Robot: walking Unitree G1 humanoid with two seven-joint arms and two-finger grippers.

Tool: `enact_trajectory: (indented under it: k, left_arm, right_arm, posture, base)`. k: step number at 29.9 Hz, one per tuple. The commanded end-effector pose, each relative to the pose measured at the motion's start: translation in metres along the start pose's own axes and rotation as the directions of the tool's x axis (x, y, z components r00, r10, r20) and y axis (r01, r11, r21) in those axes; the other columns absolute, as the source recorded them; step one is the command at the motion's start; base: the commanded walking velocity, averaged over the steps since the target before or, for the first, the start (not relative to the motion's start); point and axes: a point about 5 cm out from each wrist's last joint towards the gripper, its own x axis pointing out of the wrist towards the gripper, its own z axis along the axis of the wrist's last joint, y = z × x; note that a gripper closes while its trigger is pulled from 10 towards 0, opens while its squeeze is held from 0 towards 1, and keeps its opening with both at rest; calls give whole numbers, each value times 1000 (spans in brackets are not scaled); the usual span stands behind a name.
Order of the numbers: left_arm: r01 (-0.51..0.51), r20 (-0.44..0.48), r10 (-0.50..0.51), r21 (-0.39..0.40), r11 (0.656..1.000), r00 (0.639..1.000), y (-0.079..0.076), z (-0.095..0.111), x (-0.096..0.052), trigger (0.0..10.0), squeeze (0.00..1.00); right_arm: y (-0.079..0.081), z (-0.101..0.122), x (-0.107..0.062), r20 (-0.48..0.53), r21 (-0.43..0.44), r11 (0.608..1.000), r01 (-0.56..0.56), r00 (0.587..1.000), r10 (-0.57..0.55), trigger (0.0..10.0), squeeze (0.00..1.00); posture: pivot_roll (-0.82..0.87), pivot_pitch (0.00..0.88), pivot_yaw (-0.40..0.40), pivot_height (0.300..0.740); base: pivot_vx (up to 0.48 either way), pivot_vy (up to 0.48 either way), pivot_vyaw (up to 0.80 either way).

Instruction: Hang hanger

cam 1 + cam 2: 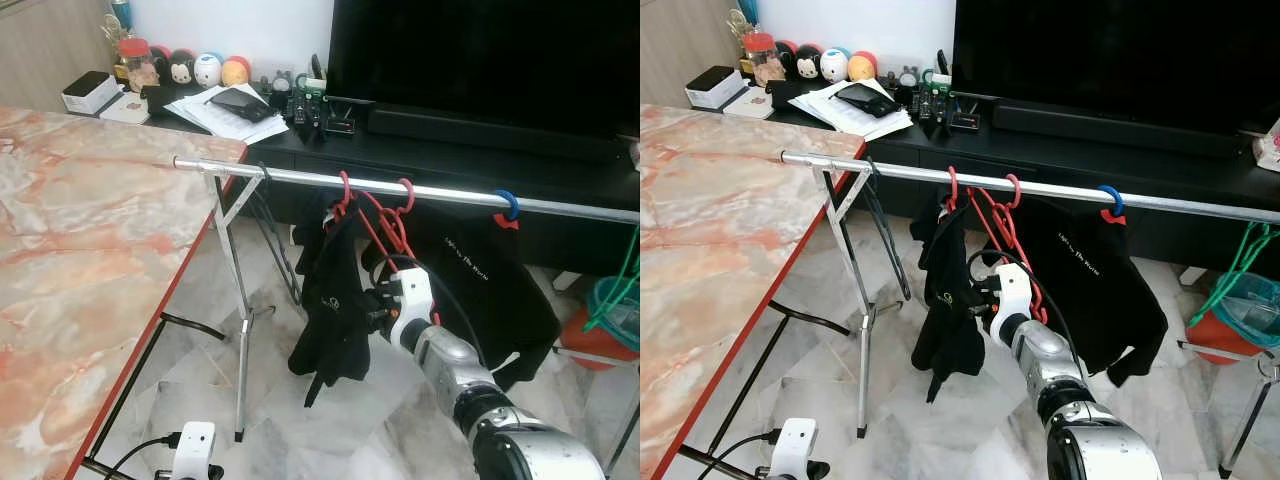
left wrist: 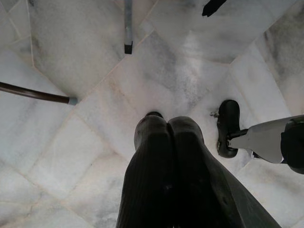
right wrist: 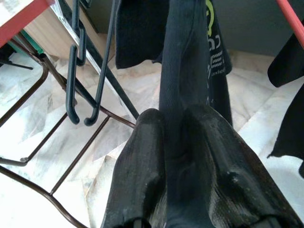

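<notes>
Dark cloth point(image 3: 183, 85) is pinched between the closed jaws of the right gripper point(image 3: 175, 124). It hangs from a red hanger point(image 1: 992, 215) hooked on the steel rail point(image 1: 1060, 190). Above the floor, the left gripper point(image 2: 167, 124) is held with jaws closed on nothing.

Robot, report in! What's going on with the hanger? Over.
Right end effector pinching black garment on red hanger, hooked on rail. Left end effector shut, idle over floor.

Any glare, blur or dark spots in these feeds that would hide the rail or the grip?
Eye views: evenly lit and sharp; the rail carries bright highlights but reads clearly, and the TV is plain black. Right wrist view: the right gripper on the black garment is close, dark and soft. Left wrist view: the left gripper is dark against bright floor.
</notes>
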Motion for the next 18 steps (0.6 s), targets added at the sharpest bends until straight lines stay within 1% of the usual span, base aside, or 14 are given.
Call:
enact_trajectory:
  k: [1,3,8,11,14,16,18]
  left_arm:
    - [1,-37,-1,3,1000,999,-2,-9,-1,10000,0]
    - [1,-37,-1,3,1000,999,-3,-9,-1,10000,0]
    - [-1,-37,1,4,1000,999,-2,-9,-1,10000,0]
    - [0,-35,0,2,1000,999,-2,-9,-1,10000,0]
    - [0,-33,0,2,1000,999,-2,-8,-1,10000,0]
    - [1,-32,-1,1,1000,999,-3,-8,-1,10000,0]
    - [1,-32,-1,1,1000,999,-3,-8,-1,10000,0]
  right_arm:
    - [-1,3,0,8,8,1000,-2,1000,2,10000,0]
    - [1,5,2,7,8,1000,-20,1000,20,10000,0]
    - [3,5,4,-8,-8,1000,-22,1000,22,10000,0]
    - [8,6,6,-17,-7,999,-52,999,52,10000,0]
    - [9,2,7,-60,-70,997,-32,998,28,10000,0]
    - [7,1,6,-74,-82,996,-15,997,9,10000,0]
    - [6,0,6,-76,-77,997,-4,997,-2,10000,0]
  posture:
    - [28,61,-62,740]
    - [29,60,-62,740]
    - [28,60,-64,740]
    - [30,60,-65,740]
    - [31,57,-66,740]
    - [32,57,-67,740]
    - [33,56,-67,740]
  base:
    - [0,0,0]
    - [0,0,0]
    - [0,0,0]
    - [0,0,0]
    - [0,0,0]
    - [0,0,0]
    - [0,0,0]
